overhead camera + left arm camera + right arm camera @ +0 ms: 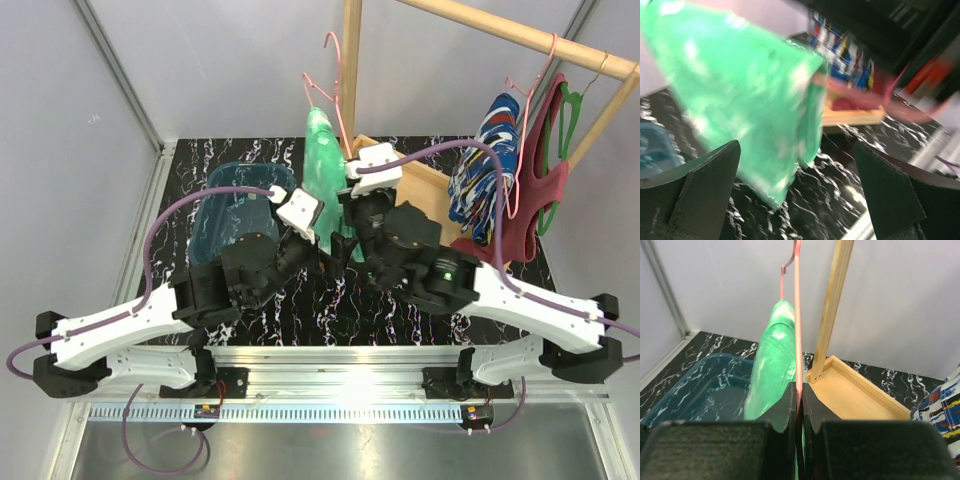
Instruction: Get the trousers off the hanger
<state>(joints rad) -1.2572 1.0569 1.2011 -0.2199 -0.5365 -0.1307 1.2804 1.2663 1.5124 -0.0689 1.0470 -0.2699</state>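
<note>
The right gripper (799, 390) is clamped on the hanger (798, 315). Its fingers press together on the thin pink wire, which rises straight up from them. The left gripper (796, 150) stands at its widest and holds nothing. The lower end of the green trousers (740, 85) hangs, blurred, in front of the gap between its fingers. Whether the cloth touches either finger cannot be told.

The green trousers are draped over the hanger and held in the air between the two arms, above the table (340, 310). They hang outside the bin (212, 205), just beside its right edge. The bin is translucent teal and sits on the table to the left; the marbled top shows through its walls.

To the right lies a wooden tray (850, 402), showing bare wood on its floor. A post (837, 305) stands at its far left corner and carries a rail (500, 30) above.

The blue trousers (485, 180) hang from the rail on a second hanger (520, 150), also pink, over the right end of the tray. Just to their right, a maroon tank top (545, 195) hangs on a green hanger (570, 110).
</note>
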